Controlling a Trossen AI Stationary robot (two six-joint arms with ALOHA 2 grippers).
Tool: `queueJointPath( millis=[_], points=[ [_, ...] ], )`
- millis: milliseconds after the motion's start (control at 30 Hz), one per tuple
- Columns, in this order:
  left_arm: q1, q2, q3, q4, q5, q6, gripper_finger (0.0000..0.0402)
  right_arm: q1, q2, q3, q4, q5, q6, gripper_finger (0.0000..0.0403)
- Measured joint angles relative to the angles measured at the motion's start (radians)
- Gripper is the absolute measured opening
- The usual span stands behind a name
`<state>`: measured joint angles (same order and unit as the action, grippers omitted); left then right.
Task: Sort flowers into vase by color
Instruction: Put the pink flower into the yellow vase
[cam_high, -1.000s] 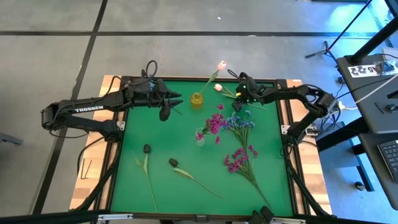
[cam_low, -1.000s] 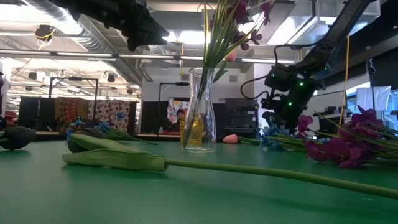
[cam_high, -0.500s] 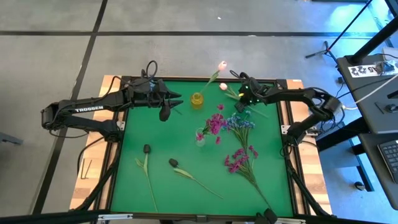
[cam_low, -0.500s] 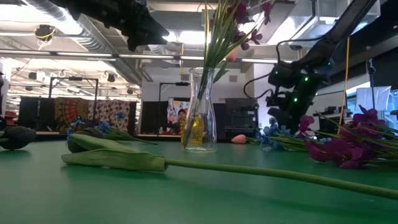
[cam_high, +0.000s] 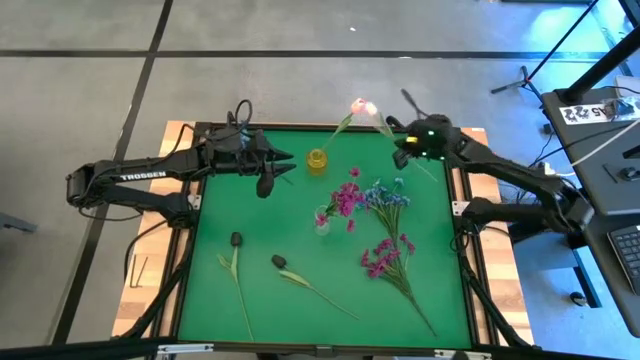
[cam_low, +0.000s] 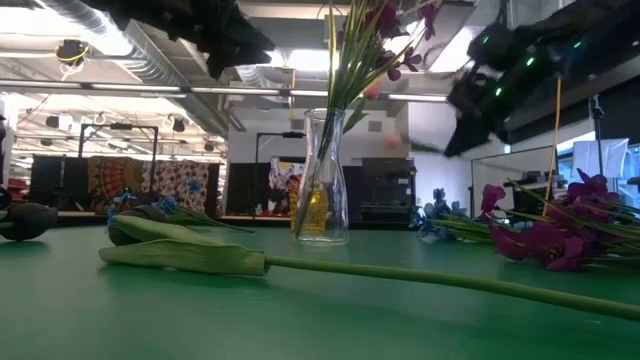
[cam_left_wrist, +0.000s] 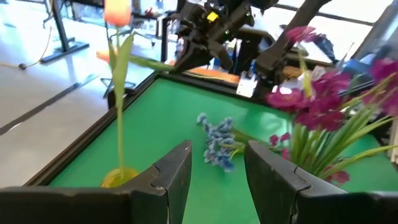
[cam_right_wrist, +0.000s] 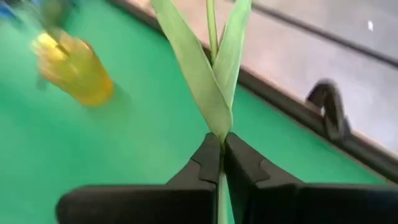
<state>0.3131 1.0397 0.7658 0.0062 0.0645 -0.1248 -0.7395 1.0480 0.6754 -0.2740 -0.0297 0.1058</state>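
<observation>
Your right gripper (cam_right_wrist: 222, 163) has just clamped shut on the stem of a white-pink tulip (cam_high: 362, 106) and lifted it off the green table (cam_high: 290, 220); a second ago the flower lay by the far edge, and now its bud hangs in the air beyond the yellow vase (cam_high: 317, 160). That vase already holds one matching tulip (cam_left_wrist: 117, 12), so the pale pair looks ready to be joined. Your left gripper (cam_left_wrist: 216, 171) hovers near the same vase with its fingers parted and nothing between them. The blue cluster (cam_high: 385, 194), a loose magenta spray (cam_high: 385, 255) and two dark buds (cam_high: 236, 240) lie unsorted on the mat, while other magenta blooms stand in the clear vase (cam_high: 322, 222).
</observation>
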Motion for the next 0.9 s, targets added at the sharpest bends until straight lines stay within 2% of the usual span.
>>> queueJointPath(
  millis=[200, 300, 400, 700, 900],
  points=[
    [-0.016, 0.001, 0.000, 0.105, -0.011, 0.000, 0.0143, 0.000, -0.193, 0.001, 0.071, -0.095, 0.041, 0.0010],
    [-0.015, 0.002, 0.000, 0.158, -0.025, 0.000, 0.0143, 0.007, -0.255, 0.001, 0.130, -0.155, 0.056, 0.0016],
    [-0.015, 0.004, 0.000, 0.219, -0.026, 0.003, 0.0143, 0.056, -0.280, 0.002, 0.219, -0.166, 0.071, 0.0015],
    [-0.015, 0.076, 0.000, 0.423, -0.022, 0.030, 0.0143, 0.294, -0.199, 0.002, 0.552, -0.163, 0.024, 0.0013],
    [-0.015, 0.142, 0.000, 0.516, -0.022, 0.049, 0.0143, 0.380, -0.074, 0.002, 0.748, -0.140, -0.009, 0.0012]
  ],
)
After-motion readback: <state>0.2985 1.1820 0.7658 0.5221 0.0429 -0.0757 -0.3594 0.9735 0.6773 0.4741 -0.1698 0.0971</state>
